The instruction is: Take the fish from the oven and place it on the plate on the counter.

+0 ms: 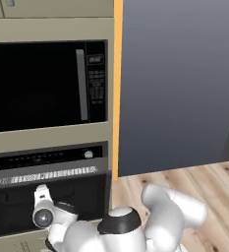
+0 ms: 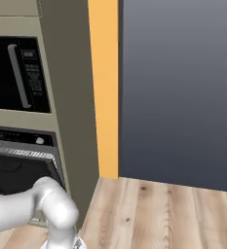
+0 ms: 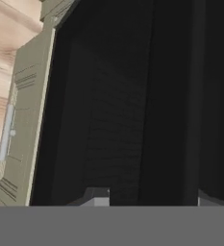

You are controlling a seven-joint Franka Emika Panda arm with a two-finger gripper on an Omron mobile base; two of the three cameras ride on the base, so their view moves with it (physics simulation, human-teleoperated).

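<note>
Black glass fronts the oven [image 1: 47, 202] at seven o'clock in the left base view, below its control strip [image 1: 42, 158] with one small silver knob [image 1: 88, 154]. Above it sits a black microwave [image 1: 42, 86] with a vertical grey handle [image 1: 80, 83]. The white arm [image 1: 116, 231] reaches toward the oven opening. In the hand view the two light grey fingers [image 3: 101, 197] stand well apart at six o'clock, holding nothing, facing the dark oven cavity [image 3: 132, 105]. The fish cannot be made out inside. Pale wood floor [image 2: 163, 214] lies at five o'clock.
</note>
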